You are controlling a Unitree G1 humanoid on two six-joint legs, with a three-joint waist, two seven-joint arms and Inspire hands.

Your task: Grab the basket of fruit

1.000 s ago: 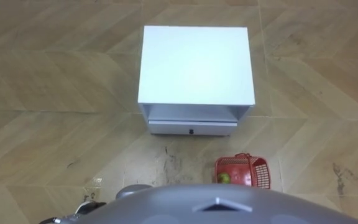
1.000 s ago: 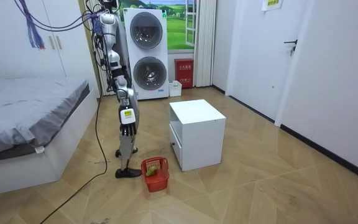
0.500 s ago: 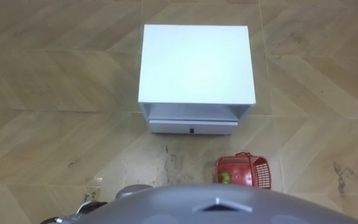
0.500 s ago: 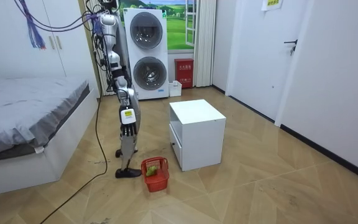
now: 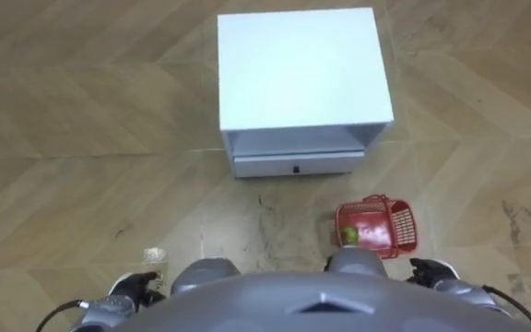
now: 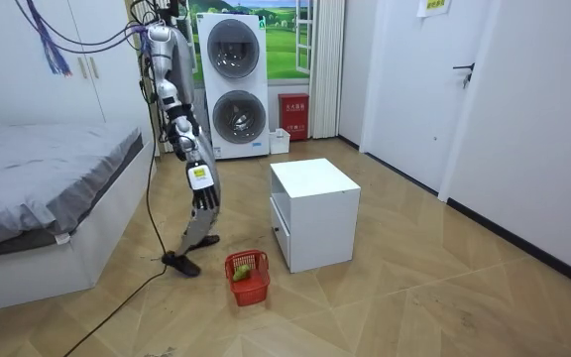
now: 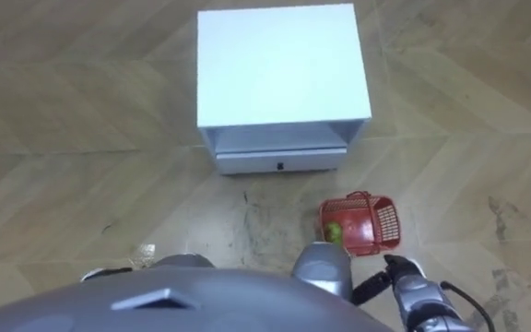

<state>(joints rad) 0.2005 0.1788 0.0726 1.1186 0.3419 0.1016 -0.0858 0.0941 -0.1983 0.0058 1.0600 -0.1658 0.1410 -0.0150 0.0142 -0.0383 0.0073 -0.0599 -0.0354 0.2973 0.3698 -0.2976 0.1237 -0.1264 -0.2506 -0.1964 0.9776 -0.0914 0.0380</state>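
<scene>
While fruit basket (image 5: 396, 232) sits on wood floor (image 5: 81, 157) | white cabinet (image 5: 302, 69) near | bed (image 6: 38, 178) beyond

red fruit basket (image 5: 376, 227) on open wooden floor (image 5: 81, 166), free on its right and near sides, white cabinet (image 5: 300, 88) just beyond it to the left, bed (image 6: 48, 188) well apart

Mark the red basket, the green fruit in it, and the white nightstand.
red basket (image 5: 400, 231), left eye view, mesh side wall.
green fruit (image 5: 349, 236), left eye view, its top.
white nightstand (image 5: 302, 69), left eye view, middle of top panel.
</scene>
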